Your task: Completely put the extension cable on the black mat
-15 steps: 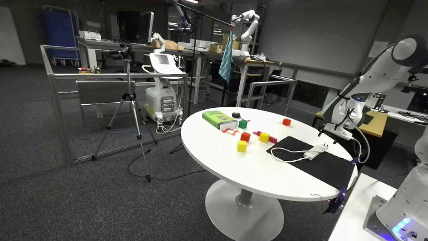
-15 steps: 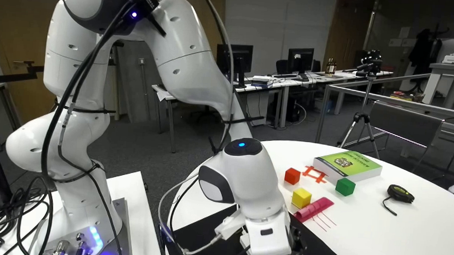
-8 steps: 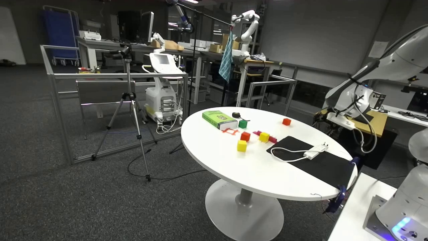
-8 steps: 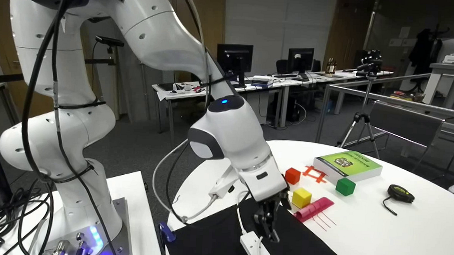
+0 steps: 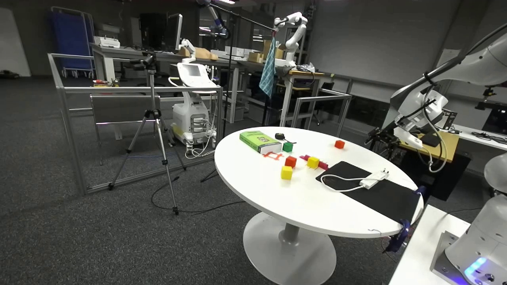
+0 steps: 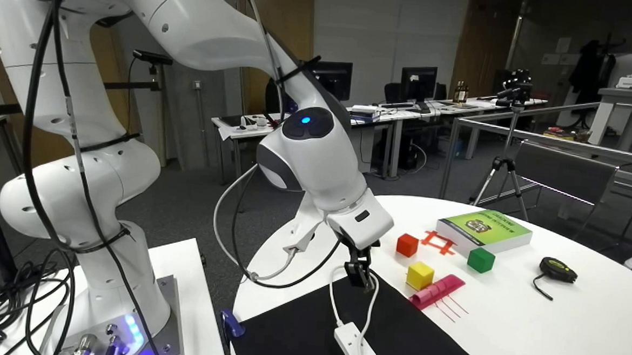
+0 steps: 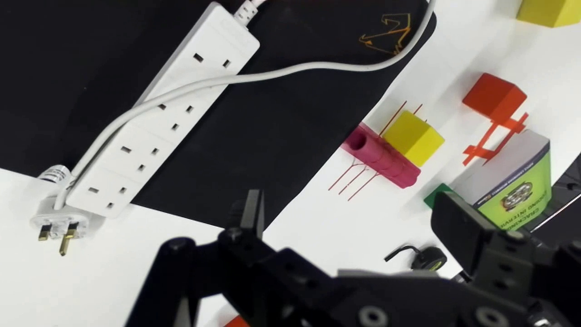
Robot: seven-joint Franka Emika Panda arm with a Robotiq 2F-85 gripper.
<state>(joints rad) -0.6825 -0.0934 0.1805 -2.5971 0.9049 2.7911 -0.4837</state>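
Pincer [image 7: 350, 208] now higher, jaws wide apart, extension cable [image 7: 169, 121] partly beyond wrist view's top edge

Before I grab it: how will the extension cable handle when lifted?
The extension cable has a straight, boxy body, so that part is probably stiff. Its cord lies in loose curves and will likely flop. The plug, past the edge of the black mat, may drag or swing.
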